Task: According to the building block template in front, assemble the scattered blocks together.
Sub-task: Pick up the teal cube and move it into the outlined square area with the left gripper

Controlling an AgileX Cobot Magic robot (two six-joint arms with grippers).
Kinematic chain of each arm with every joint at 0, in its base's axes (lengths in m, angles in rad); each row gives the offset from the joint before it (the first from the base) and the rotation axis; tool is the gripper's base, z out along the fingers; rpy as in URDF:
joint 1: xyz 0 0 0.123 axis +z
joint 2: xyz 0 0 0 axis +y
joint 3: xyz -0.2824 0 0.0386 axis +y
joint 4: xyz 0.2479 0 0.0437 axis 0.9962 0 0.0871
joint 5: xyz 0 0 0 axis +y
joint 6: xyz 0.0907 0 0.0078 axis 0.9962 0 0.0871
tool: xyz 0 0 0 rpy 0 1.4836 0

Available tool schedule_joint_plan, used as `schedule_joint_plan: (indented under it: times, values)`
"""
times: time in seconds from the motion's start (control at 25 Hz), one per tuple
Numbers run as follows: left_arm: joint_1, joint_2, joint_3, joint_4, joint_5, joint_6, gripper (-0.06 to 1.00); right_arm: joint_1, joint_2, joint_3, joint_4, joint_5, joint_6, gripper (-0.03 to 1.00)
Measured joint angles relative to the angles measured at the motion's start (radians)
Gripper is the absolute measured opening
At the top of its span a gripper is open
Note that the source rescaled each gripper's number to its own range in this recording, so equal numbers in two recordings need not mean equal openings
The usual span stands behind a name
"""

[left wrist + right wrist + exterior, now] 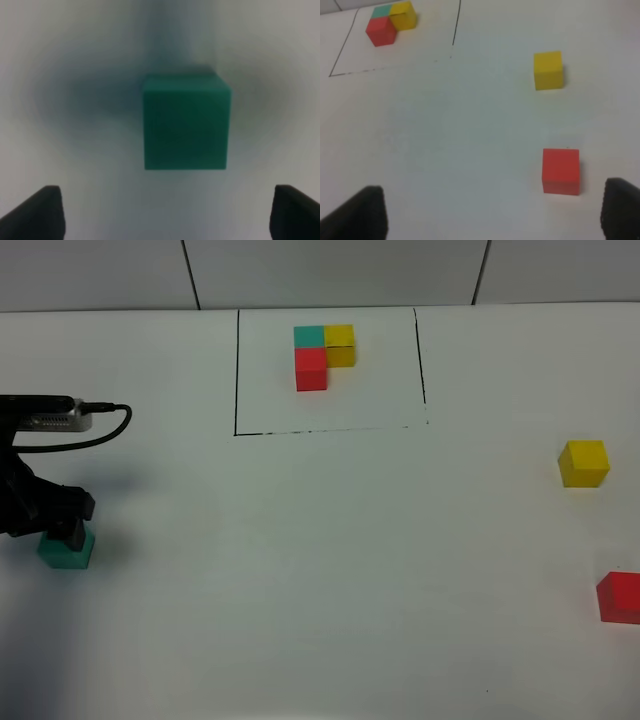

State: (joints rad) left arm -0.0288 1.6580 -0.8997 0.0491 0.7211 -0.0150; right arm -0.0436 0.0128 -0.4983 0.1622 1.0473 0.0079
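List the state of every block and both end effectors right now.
building block template, assembled L of three cubes inside the black frame.
teal cube, loose, below the left end effector, not gripped.
yellow cube, loose, alone on the right.
red cube, loose, at the right edge of the exterior view.
left end effector, open, over the teal cube.
right end effector, open, empty.

red cube (561, 170) near end effector (494, 212) | yellow cube (548, 70) beyond | template (390, 22) far

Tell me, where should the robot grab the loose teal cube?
Probably from straight above, pinching two opposite side faces of the teal cube. It sits flat and alone on the table, sides free, and the open left end effector hangs over it.
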Motion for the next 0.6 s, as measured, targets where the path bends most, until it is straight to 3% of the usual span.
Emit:
schedule_joint_plan:
  times: [0.6]
  values:
    - [0.000, 0.098, -0.001, -0.028, -0.102, 0.004, 0.84, 0.000, 0.000, 0.000, 0.000, 0.000, 0.000, 0.77]
